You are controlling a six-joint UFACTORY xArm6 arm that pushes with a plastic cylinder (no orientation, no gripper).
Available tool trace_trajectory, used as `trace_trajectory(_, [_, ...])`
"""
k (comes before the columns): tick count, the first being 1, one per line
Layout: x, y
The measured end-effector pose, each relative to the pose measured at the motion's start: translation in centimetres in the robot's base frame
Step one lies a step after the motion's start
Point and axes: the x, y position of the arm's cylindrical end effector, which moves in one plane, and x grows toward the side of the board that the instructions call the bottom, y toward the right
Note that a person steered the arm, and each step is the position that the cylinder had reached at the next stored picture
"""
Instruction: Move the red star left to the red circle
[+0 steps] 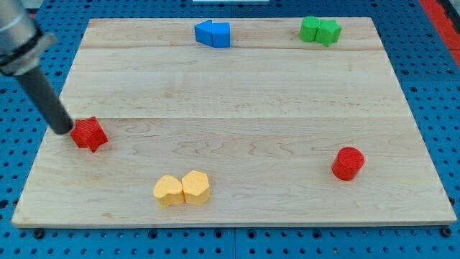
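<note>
The red star [89, 134] lies near the board's left edge, at mid height in the view. My tip [63, 130] is just left of the star, touching or nearly touching its left side. The rod slants up to the view's top left. The red circle [348, 162], a short cylinder, stands far to the view's right, in the lower right part of the board.
Two yellow blocks [182, 189] lie side by side near the bottom edge, left of centre. Two blue blocks [213, 34] sit at the top centre. Two green blocks [320, 31] sit at the top right. The wooden board [237, 93] rests on a blue perforated table.
</note>
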Motion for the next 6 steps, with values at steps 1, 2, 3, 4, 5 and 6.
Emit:
trace_trajectory(1, [0.0, 5.0])
trace_trajectory(2, [0.0, 12.5])
trace_trajectory(3, [0.0, 15.7])
trace_trajectory(4, [-1.4, 7.8])
trace_trajectory(5, [1.1, 6.4])
trace_trajectory(6, [3.9, 10.3])
